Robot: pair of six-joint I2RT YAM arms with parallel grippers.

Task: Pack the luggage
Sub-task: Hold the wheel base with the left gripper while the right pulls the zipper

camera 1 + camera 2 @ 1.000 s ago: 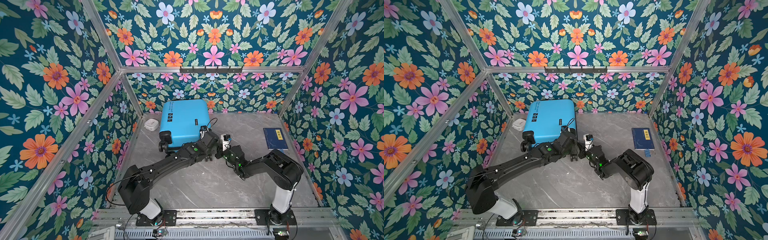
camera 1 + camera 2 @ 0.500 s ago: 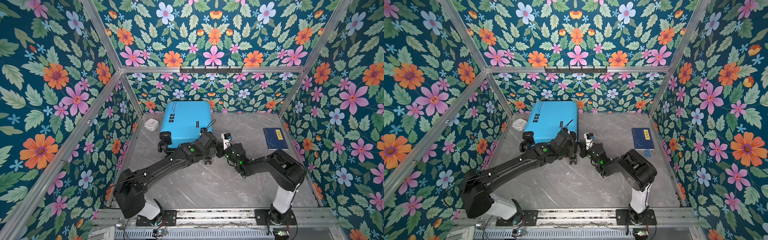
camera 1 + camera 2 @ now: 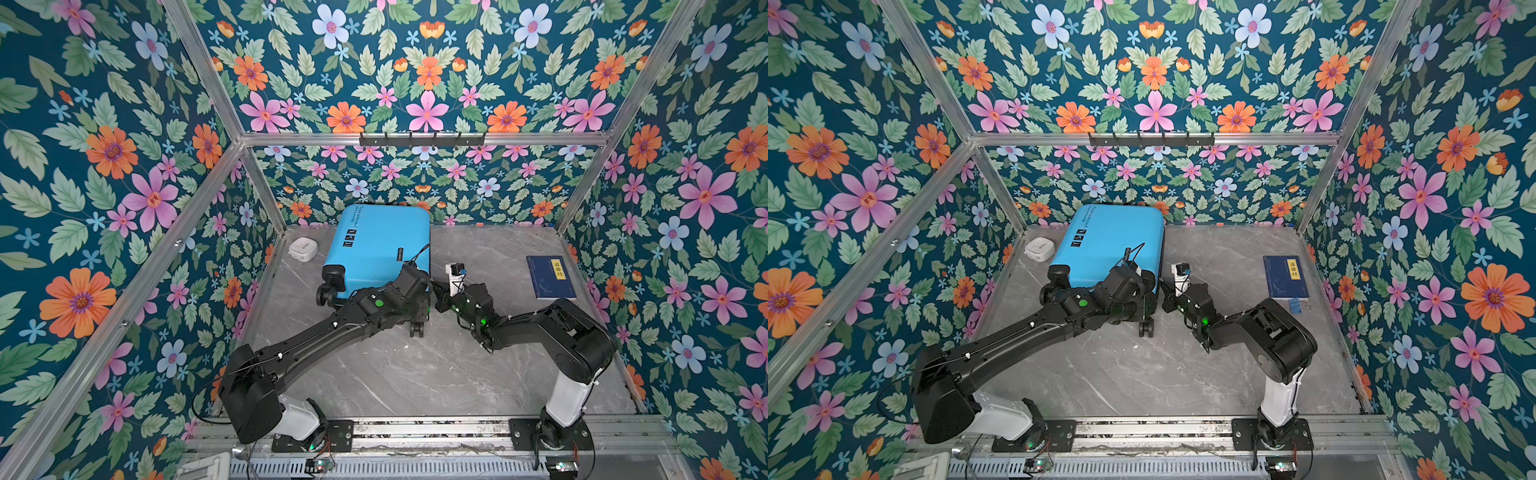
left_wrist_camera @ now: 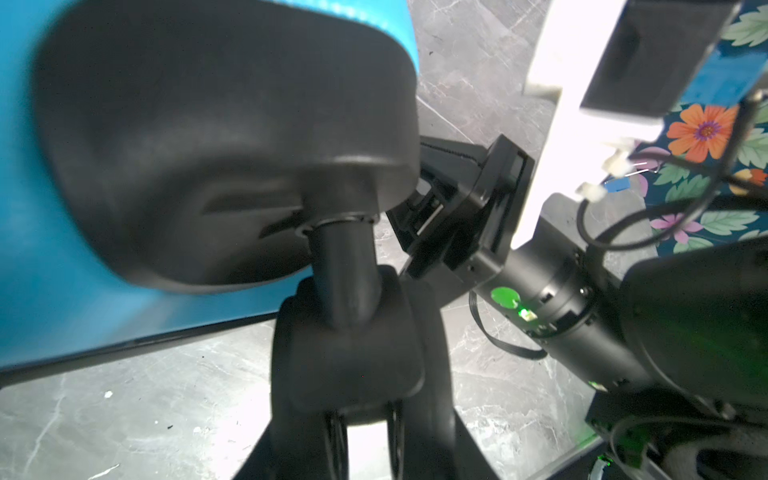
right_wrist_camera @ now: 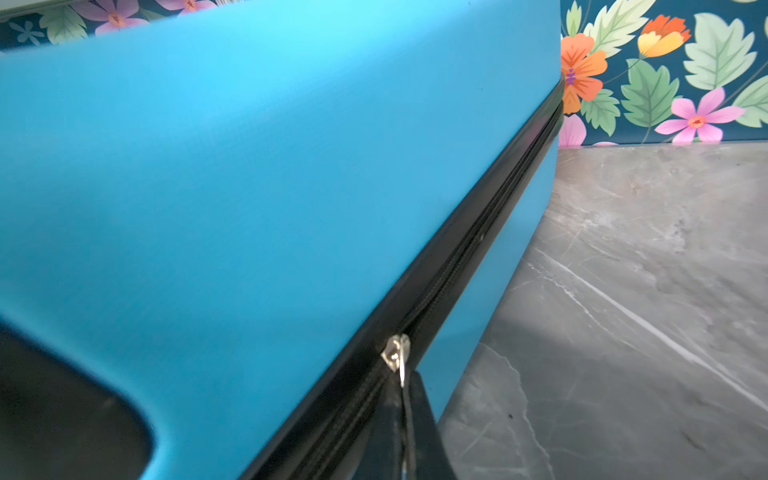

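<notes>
Luggage, sky-blue hard-shell (image 3: 380, 245): our left gripper (image 4: 353, 374) clamped its black caster wheel (image 3: 417, 330), right gripper (image 5: 401, 415) pinched the silver zipper pull (image 5: 397, 353). We feared an off-line tug slipping that pull.

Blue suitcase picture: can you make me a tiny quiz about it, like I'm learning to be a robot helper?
1. Where does the dark-blue book lie: inside the luggage or out on the table?
2. True or false: the left claw grips the book.
3. The right claw pinches: A) the book B) the zipper pull C) nothing.

Key
1. Out on the table, apart from the luggage.
2. False: it grips a caster wheel of the luggage.
3. B
</notes>
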